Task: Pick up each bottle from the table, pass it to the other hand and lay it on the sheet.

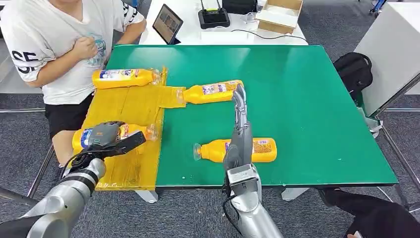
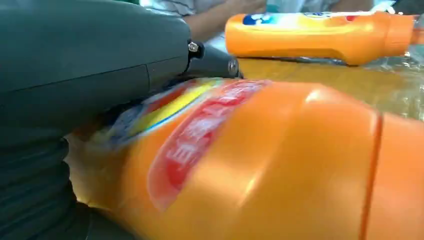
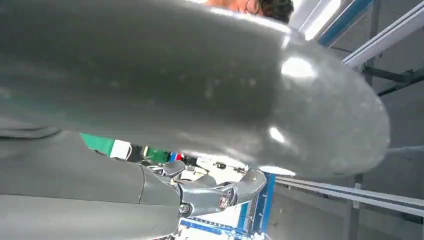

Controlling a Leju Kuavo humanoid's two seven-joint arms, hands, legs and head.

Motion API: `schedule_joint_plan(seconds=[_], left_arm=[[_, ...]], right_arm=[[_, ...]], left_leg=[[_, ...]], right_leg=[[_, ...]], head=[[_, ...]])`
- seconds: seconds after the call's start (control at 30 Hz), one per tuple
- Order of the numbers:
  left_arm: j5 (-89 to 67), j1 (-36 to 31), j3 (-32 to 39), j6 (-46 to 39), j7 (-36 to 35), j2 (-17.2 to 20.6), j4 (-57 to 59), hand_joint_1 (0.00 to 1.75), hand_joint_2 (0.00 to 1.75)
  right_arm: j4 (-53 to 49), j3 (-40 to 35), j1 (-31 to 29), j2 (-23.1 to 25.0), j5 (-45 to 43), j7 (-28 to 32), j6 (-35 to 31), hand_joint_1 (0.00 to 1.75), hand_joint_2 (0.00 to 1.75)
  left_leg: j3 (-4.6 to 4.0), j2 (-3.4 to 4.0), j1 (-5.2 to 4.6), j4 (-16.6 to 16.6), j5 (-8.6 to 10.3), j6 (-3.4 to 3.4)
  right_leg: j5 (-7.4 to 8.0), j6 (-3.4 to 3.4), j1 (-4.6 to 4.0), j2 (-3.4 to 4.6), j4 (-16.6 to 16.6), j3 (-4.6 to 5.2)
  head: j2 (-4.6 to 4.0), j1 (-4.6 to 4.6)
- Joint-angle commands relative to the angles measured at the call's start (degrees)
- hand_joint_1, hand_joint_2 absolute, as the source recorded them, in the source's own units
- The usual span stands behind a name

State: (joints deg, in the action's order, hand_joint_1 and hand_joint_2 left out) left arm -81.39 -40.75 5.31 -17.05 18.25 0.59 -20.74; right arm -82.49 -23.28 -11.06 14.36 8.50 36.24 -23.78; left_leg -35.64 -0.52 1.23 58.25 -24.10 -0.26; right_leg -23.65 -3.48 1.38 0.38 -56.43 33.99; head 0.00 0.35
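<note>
Now, from the head view: the left hand (image 1: 106, 136) lies over a bottle (image 1: 130, 132) that rests on its side on the yellow sheet (image 1: 132, 109), fingers wrapped on the bottle's labelled body, its neck poking out beyond the fingers toward the sheet's inner edge. Beyond that hand, at the sheet's far end, a second bottle (image 1: 124, 78) lies flat, just in front of a person in a white shirt (image 1: 52, 34). The right hand (image 1: 239, 124) is raised above the green table (image 1: 307, 99), fingers stretched out straight and apart, holding nothing. Directly under its palm lies a third bottle (image 1: 261, 149) on the bare green surface, cap end pointing toward the sheet. Just past its fingertips lies a fourth bottle (image 1: 212, 91), its neck resting on a tab of the sheet. Beyond the table, a tablet (image 1: 167, 23) and a black router (image 1: 213, 18) sit on a white desk.

Over to the left wrist view: the held bottle (image 2: 260, 165) looms large and orange against the grey thumb (image 2: 212, 62), red and blue label pressed under the hand. Beyond it the far bottle (image 2: 320, 35) lies on the sheet (image 2: 320, 75).

Right wrist view: the thick grey thumb (image 3: 200, 80) crosses the frame, and the dark fingers (image 3: 225, 192) extend free, open and holding nothing.
</note>
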Motion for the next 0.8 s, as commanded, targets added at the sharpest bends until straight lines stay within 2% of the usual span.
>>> schedule_joint_plan(seconds=[0.03, 0.33, 0.53, 0.6, 0.67, 0.73, 0.77, 0.8], left_arm=[[9.76, -0.76, 5.07, 10.04, 4.15, -2.54, 3.41, 0.0, 0.0], [13.56, -0.52, 6.23, 12.4, 4.6, -3.0, 3.06, 0.0, 0.0], [21.73, -0.02, 7.06, 19.9, 8.13, -2.75, 2.65, 0.0, 0.0], [29.75, 0.22, 12.28, 24.84, 10.87, -3.84, 1.91, 0.0, 0.0], [37.37, 0.62, 15.74, 25.89, 13.11, -5.39, -0.07, 0.0, 0.0], [43.31, 1.12, 17.22, 20.86, 15.35, -7.38, -3.03, 0.0, 0.0], [50.24, 1.66, 19.88, 14.28, 18.65, -9.62, -6.66, 0.0, 0.0], [52.53, 2.12, 19.7, 10.98, 20.69, -10.45, -8.87, 0.0, 0.0]], right_arm=[[6.42, 1.32, -2.22, -0.04, -0.68, -1.53, 1.38, 0.0, 0.0], [7.74, 2.07, -2.47, 0.37, -1.15, -1.81, 1.98, 0.0, 0.0], [10.03, 3.32, -3.1, 0.67, -2.33, -2.4, 3.42, 0.0, 0.0], [11.15, 3.56, -3.33, 0.7, -2.51, -2.4, 3.74, 0.0, 0.0], [11.31, 3.93, -3.06, 0.79, -2.62, -2.31, 3.94, 0.0, 0.0], [11.26, 3.97, -2.6, 0.8, -1.97, -2.5, 3.52, 0.0, 0.0], [11.65, 3.26, -2.47, 0.45, -0.01, -3.67, 2.81, 0.0, 0.0], [12.17, 2.75, -2.48, 0.16, 0.97, -4.27, 2.98, 0.0, 0.0]], left_leg=[[0.31, 0.09, 0.03, -0.11, -0.06, 0.1], [0.39, -0.05, 0.0, -0.1, 0.02, 0.1], [0.48, 0.0, 0.0, -0.1, 0.03, 0.07], [0.5, 0.01, -0.03, -0.1, 0.05, 0.08], [0.53, 0.02, -0.02, -0.1, 0.04, 0.08], [0.59, 0.02, -0.02, -0.16, 0.06, 0.11], [0.52, -0.11, -0.01, -0.08, 0.06, 0.07], [0.55, -0.08, -0.01, -0.13, 0.07, 0.12]], right_leg=[[-0.02, 0.2, -0.08, -0.01, 0.14, -0.31], [0.01, 0.17, -0.04, -0.11, 0.13, -0.42], [0.01, 0.15, -0.03, -0.03, 0.11, -0.5], [0.01, 0.12, 0.0, 0.0, 0.09, -0.52], [0.01, 0.12, -0.01, 0.02, 0.1, -0.56], [0.02, 0.17, -0.03, -0.02, 0.17, -0.63], [-0.02, 0.1, -0.01, -0.12, 0.09, -0.6], [0.01, 0.17, -0.04, -0.13, 0.16, -0.63]], head=[[0.0, 0.0], [0.0, 0.02], [0.0, 0.02], [0.0, 0.0], [0.0, 0.0], [0.0, 0.0], [0.0, 0.02], [0.0, 0.02]])
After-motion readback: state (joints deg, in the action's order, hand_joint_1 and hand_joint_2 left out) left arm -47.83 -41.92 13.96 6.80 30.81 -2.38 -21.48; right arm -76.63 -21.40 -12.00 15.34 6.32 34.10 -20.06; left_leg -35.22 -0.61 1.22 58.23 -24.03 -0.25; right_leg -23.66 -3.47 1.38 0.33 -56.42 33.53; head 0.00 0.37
